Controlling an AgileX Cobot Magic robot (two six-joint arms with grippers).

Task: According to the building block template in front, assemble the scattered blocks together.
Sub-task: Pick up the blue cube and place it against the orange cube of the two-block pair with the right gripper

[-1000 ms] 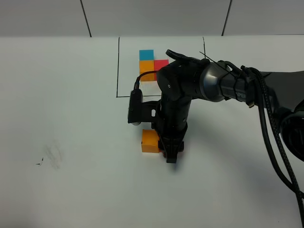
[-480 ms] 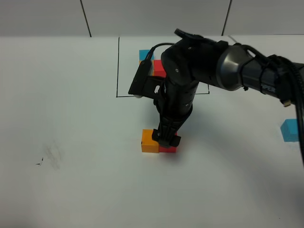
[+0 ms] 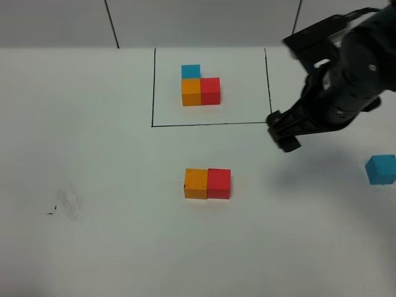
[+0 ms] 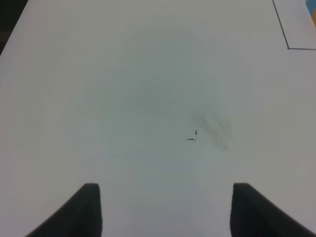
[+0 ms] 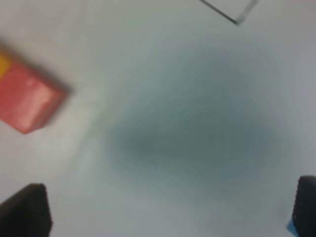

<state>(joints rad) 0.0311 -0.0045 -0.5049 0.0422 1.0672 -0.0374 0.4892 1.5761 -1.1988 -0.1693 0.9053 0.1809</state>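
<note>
My right claw [image 5: 165,210] hangs wide open above the table [image 3: 93,154], with nothing between its tips. It sits between the joined orange cube [image 3: 195,183] and red cube [image 3: 218,183] on one side and the loose blue cube [image 3: 380,169] on the other. The template [image 3: 199,86] lies beyond the claw, inside its black outline [image 3: 153,86]. My left claw [image 4: 168,210] is also spread and empty, above a faint smudge [image 4: 212,129].

I judge the blue cube comes next, and it must end up against the orange one. If I bring it in crooked, I could knock the finished pair apart. I could also seat it against the red cube by mistake.

My right wrist picture is badly blurred, and blue shows there only as a sliver at one corner. The high view cuts that cube at its edge and smears my fingertips.
</note>
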